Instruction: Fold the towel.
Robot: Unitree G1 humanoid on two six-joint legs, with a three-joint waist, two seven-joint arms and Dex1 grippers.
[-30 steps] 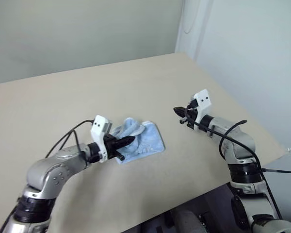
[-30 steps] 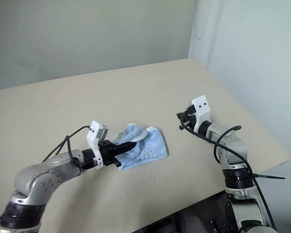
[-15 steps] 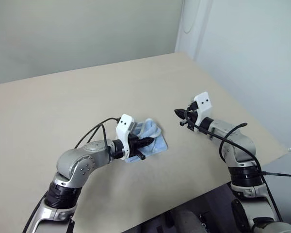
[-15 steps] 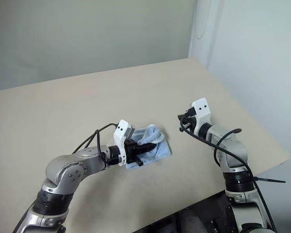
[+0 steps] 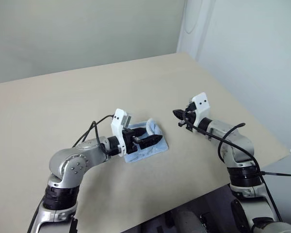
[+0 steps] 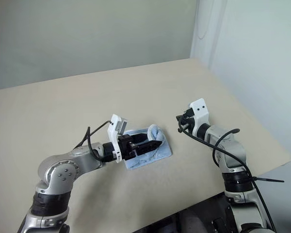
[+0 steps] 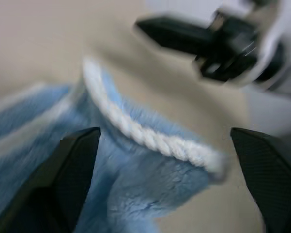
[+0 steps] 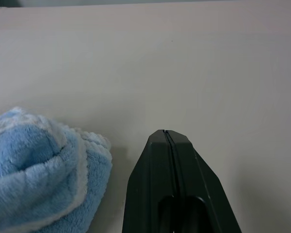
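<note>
Both arms were built of rounded silver-grey metal segments joined by black ribbed collars, the left arm (image 5: 70,167) at the lower left of the head views and the right arm (image 5: 235,145) at the lower right. Small dark screw holes dotted the left arm's bulbous elbow housing. Thin black cables looped loosely along each forearm. Each wrist carried a white angular plastic bracket with two small dark dots on its face. The left claw (image 5: 144,137) and the right claw (image 5: 177,113) ended in black, tapering, pointed fingers. A black cable tie stuck out sideways from the right arm's lower black collar.
</note>
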